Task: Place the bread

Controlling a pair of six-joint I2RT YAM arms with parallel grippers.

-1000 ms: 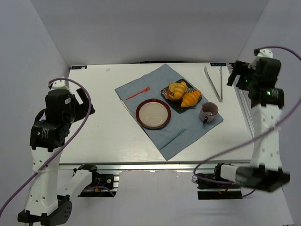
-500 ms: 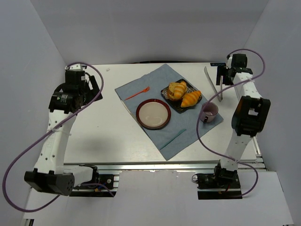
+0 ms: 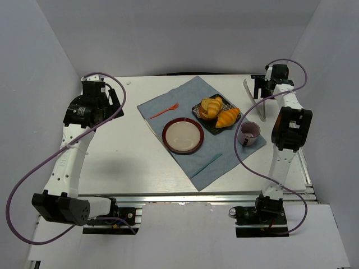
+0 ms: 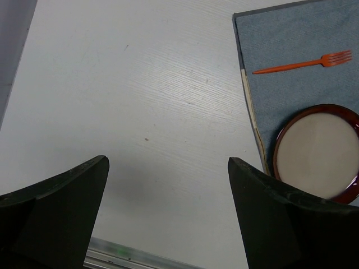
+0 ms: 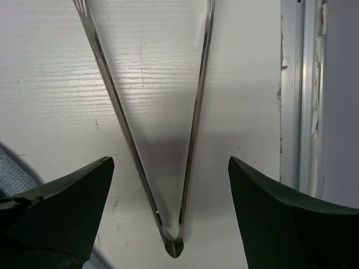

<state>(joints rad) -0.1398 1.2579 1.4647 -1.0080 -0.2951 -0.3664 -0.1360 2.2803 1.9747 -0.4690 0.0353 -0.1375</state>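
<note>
White tabletop (image 3: 123, 162) inside grey walls, with a blue cloth (image 3: 224, 157) laid at an angle across the middle. Three pieces of bread sit on a dark tray (image 3: 208, 126) at the cloth's far corner: the pale roll (image 3: 211, 106) on a round bun on the left, the orange-brown roll (image 3: 227, 117) touching it on the right. Near the tray are a red plate (image 3: 183, 135), an orange fork (image 3: 164, 111) and a mug (image 3: 249, 133). The left gripper (image 4: 167, 168) hangs over bare table beside the cloth, jaws wide apart, holding nothing. The right gripper (image 5: 171, 168) hovers above metal tongs (image 5: 119, 109), jaws spread wide, gripping nothing
</note>
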